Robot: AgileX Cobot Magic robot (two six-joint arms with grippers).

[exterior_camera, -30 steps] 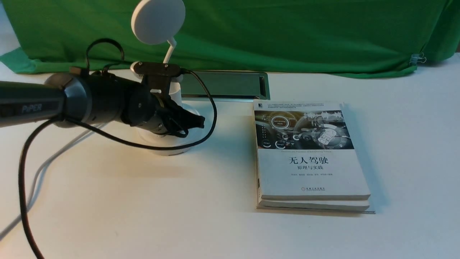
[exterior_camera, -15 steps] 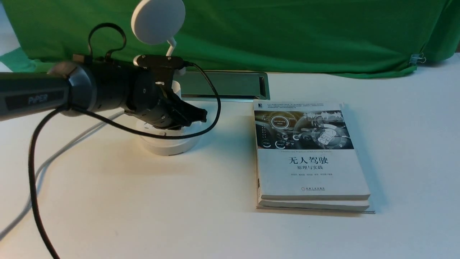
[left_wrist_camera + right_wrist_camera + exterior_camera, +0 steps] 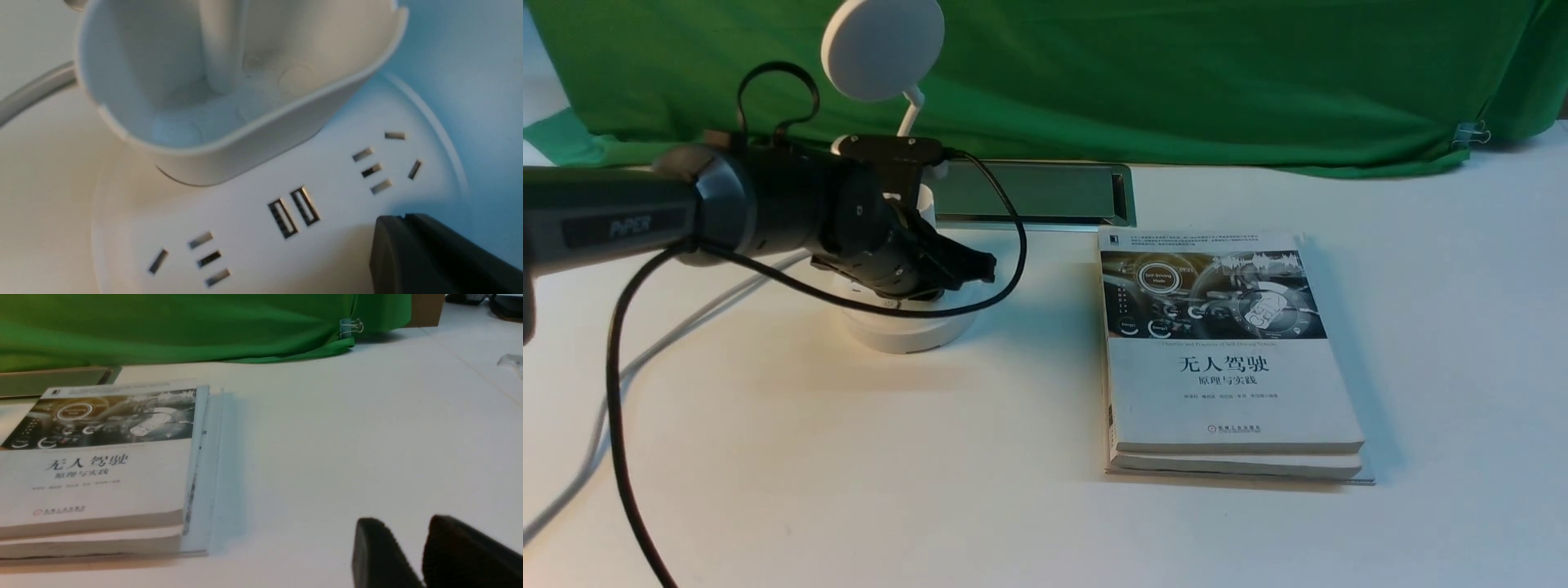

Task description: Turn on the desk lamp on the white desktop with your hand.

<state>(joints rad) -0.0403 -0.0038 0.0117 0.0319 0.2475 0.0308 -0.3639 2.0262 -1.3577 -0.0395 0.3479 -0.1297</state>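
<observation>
**Left tool poised over the lamp base, button not yet found**

The white desk lamp (image 3: 883, 49) stands at the back left of the white counter (image 3: 849, 457), its round base (image 3: 261, 228) showing sockets and two USB ports. The left tool (image 3: 980, 268), fingers pinched together with nothing between them, hovers above the base's right side. No button shows in the wrist view, and the lamp head looks unlit; a good press likely means locating it first, then descending straight and gently

Two stacked books (image 3: 1229, 359) lie flat, top cover showing a dashboard photograph and Chinese title. Green cloth (image 3: 1176, 73) drapes along the rear; a binder clip (image 3: 1472, 133) grips its right corner.
</observation>
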